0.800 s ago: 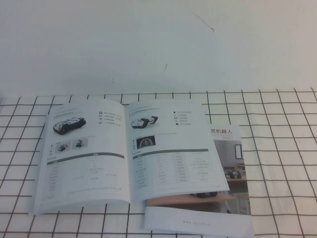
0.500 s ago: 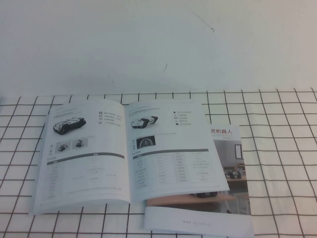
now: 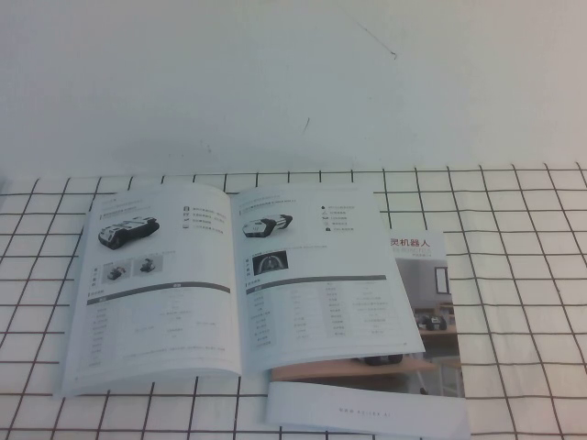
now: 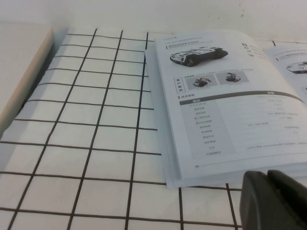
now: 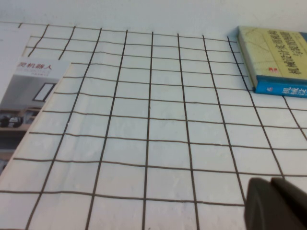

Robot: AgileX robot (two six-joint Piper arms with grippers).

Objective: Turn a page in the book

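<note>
The book [image 3: 229, 275], a thin white brochure with small robot-vehicle photos, grey bars and spec tables, lies open and flat on the checked cloth left of the middle. Its right-hand page [image 3: 316, 275] lies flat over a second booklet. The book's left side also shows in the left wrist view [image 4: 225, 105]. My left gripper [image 4: 268, 179] is shut and empty, just off the book's near left corner, above the cloth. My right gripper [image 5: 271, 184] is shut and empty, over bare cloth to the right of the booklets. Neither gripper shows in the high view.
A booklet with a room-photo cover and Chinese characters [image 3: 417, 321] lies partly under the book's right side and shows in the right wrist view [image 5: 24, 100]. A yellow and blue book [image 5: 276, 60] lies at the far right. The white checked cloth [image 3: 523, 275] covers the table.
</note>
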